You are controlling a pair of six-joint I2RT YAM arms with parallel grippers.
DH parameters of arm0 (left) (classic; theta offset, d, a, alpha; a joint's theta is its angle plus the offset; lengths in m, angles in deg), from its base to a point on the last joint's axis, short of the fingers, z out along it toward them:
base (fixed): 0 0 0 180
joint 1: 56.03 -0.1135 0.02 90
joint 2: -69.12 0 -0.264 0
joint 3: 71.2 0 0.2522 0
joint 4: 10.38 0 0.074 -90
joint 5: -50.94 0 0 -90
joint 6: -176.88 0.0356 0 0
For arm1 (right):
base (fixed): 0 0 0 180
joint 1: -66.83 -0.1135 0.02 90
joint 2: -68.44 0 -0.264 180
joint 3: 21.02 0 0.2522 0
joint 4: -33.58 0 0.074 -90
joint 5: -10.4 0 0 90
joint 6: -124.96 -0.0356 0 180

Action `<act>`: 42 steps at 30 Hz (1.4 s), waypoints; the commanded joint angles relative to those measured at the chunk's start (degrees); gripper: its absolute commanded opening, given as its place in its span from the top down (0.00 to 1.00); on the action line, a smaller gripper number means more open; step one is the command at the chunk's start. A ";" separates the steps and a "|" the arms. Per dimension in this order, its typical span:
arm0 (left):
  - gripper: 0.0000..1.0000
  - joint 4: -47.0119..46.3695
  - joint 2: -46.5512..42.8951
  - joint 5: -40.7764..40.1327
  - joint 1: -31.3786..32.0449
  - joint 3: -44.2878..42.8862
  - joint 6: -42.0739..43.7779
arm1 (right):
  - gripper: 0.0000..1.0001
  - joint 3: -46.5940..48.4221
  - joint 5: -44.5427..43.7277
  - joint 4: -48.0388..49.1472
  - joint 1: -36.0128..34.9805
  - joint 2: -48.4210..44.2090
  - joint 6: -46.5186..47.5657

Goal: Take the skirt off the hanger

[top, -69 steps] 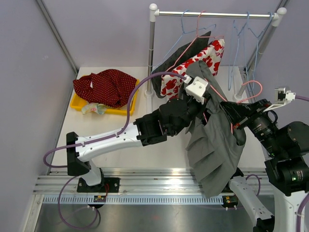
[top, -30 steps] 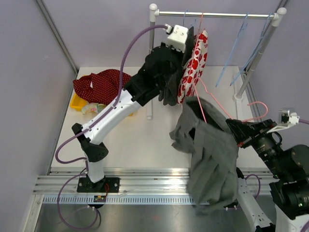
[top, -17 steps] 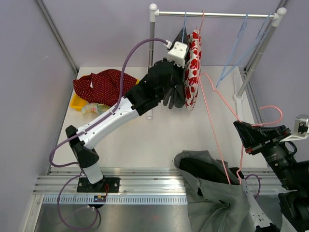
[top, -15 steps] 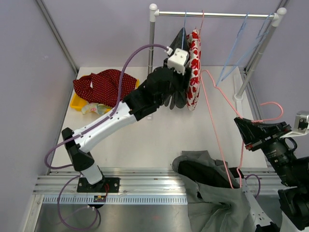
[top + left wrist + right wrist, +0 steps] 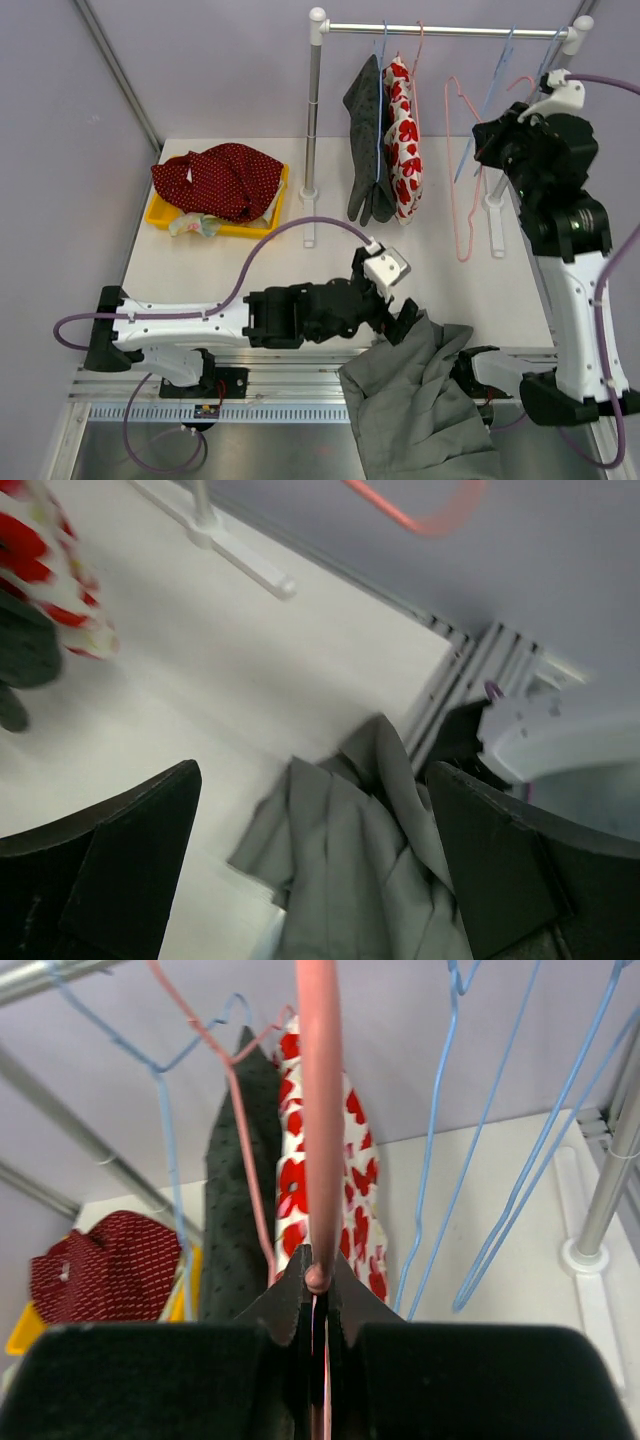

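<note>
The skirt (image 5: 420,400) is plain grey, the hanger (image 5: 320,1110) pink, one hung garment (image 5: 405,150) white with red flowers, the tray (image 5: 160,216) yellow.
</note>
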State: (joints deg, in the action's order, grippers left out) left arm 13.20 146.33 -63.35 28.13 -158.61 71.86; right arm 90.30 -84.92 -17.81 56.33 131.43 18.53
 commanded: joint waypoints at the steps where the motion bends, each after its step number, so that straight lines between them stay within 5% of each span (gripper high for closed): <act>1: 0.01 -2.87 0.39 1.26 3.72 4.72 -6.41 | 1.00 5.45 -7.95 3.60 -0.31 5.12 3.94; 10: 0.01 -5.60 12.61 4.42 7.68 7.10 -8.88 | 1.00 17.12 -10.67 8.36 -0.31 19.28 6.32; 18: 0.01 -1.05 26.13 17.34 7.25 3.61 -7.56 | 1.00 25.04 -10.94 10.11 -0.40 28.33 7.89; 28: 0.07 -1.47 29.84 23.23 7.25 3.86 -8.17 | 1.00 43.48 -12.52 10.21 -0.31 44.85 9.66; 32: 0.25 -1.65 30.19 26.31 7.25 5.53 -8.97 | 1.00 45.53 -13.22 10.90 -0.31 48.72 10.27; 33: 0.42 -1.74 30.45 27.01 7.25 5.71 -9.14 | 1.00 45.09 -13.22 11.17 -0.31 48.90 10.45; 37: 0.65 -1.39 31.77 29.65 7.25 5.88 -9.41 | 1.00 40.18 -13.40 12.40 -0.31 48.56 10.19; 40: 1.00 -1.48 32.39 30.01 7.33 5.62 -9.32 | 1.00 34.74 -13.49 14.51 -0.31 46.54 9.66; 42: 1.00 -1.48 32.22 29.83 7.33 5.71 -9.23 | 1.00 32.62 -13.40 15.30 -0.31 45.22 9.22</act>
State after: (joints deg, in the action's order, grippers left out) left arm 12.96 177.93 -37.19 35.32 -153.08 62.89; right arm 125.45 -96.98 -6.88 56.33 180.04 27.71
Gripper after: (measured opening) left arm 0.021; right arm 0.047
